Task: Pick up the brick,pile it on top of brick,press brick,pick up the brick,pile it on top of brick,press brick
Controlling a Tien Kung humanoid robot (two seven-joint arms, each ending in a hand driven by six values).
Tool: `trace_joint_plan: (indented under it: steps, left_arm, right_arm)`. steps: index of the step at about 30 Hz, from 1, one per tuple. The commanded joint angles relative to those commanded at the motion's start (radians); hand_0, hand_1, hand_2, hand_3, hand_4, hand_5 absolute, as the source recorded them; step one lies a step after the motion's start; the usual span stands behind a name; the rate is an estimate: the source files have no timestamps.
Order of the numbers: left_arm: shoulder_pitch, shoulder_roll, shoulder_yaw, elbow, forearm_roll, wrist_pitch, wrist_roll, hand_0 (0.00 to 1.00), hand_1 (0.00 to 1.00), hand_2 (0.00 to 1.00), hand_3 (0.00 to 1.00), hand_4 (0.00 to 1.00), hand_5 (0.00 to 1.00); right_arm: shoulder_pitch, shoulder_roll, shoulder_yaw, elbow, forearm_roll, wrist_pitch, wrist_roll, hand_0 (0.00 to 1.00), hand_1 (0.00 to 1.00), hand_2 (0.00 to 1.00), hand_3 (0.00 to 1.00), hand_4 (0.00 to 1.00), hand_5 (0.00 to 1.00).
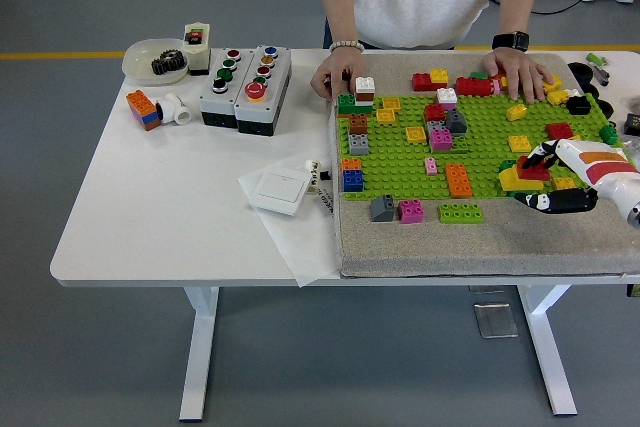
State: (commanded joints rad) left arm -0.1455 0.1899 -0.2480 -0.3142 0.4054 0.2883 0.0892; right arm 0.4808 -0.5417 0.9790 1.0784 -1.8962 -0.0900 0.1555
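White table (160, 207) carries a grey felt mat (480, 247) under the green studded baseplate (480, 142); a person's two hands (335, 75) pin its far edge, likely to keep it from sliding. Robot's right hand (550, 179), at the plate's right edge, fingers curled around a small red brick (533, 171), which sits on a yellow brick (514, 180), probably seating it. Left arm unseen.

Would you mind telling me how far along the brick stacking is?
In hand: the right hand is curled around the small red brick, which sits on the yellow brick on the green baseplate. Whether it is pressed home is unclear; nothing shows a second stack started.
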Motion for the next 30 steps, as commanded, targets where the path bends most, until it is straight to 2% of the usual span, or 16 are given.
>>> trace_joint_plan:
  steps: [17,30]
  left_arm:
    - [-0.003,0.001,0.006,0.000,-0.010,0.001,-0.004,0.791,0.797,0.815,0.642,0.659,0.650]
    - [-0.003,0.000,0.006,0.000,-0.012,0.001,-0.004,0.791,0.797,0.815,0.642,0.658,0.650]
  right_arm:
    - [0.019,0.000,-0.010,-0.032,0.002,0.005,0.009,0.614,0.602,0.633,0.603,0.864,0.389]
    - [0.026,0.002,-0.026,-0.029,0.011,0.008,0.019,0.615,0.604,0.633,0.605,0.866,0.385]
